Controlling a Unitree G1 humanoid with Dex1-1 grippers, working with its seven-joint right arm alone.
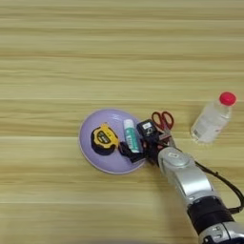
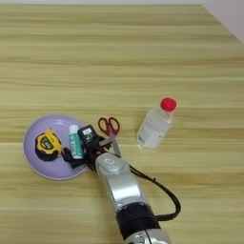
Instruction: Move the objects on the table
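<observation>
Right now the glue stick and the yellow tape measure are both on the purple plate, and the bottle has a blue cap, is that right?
Not quite. The bottle has a red cap, not blue, as the left eye view shows. The rest holds: the glue stick and the yellow tape measure are both on the purple plate.

left eye view: high on the head, looking steeply down on the wide light-brown wooden table [image 1: 119, 57], reaching further left | right eye view: same downward look, reaching further right to the table's far corner | shared: round lilac plate [image 1: 90, 152], clear red-capped plastic bottle [image 2: 153, 125], silver forearm [image 2: 121, 183]
</observation>
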